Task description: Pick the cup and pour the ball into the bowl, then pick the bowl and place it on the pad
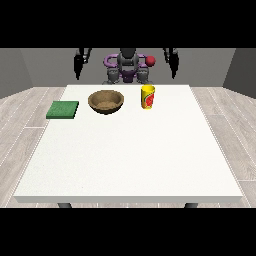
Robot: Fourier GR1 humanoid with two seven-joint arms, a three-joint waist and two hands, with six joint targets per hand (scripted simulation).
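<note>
A yellow cup (147, 96) with a red mark stands upright on the white table (130, 150), near its far edge. A brown wooden bowl (106, 101) sits to the cup's left, apart from it. A green pad (63, 109) lies flat at the table's left edge. The ball is visible beside the robot's torso; the cup's inside is hidden. The hand at the view's left (78, 65) hangs raised behind the table's far edge, holding nothing. The hand at the view's right (173, 61) hangs likewise, above and to the right of the cup.
The robot's torso (128, 67) stands behind the far edge, with the red ball by its shoulder. Grey floor surrounds the table on all sides.
</note>
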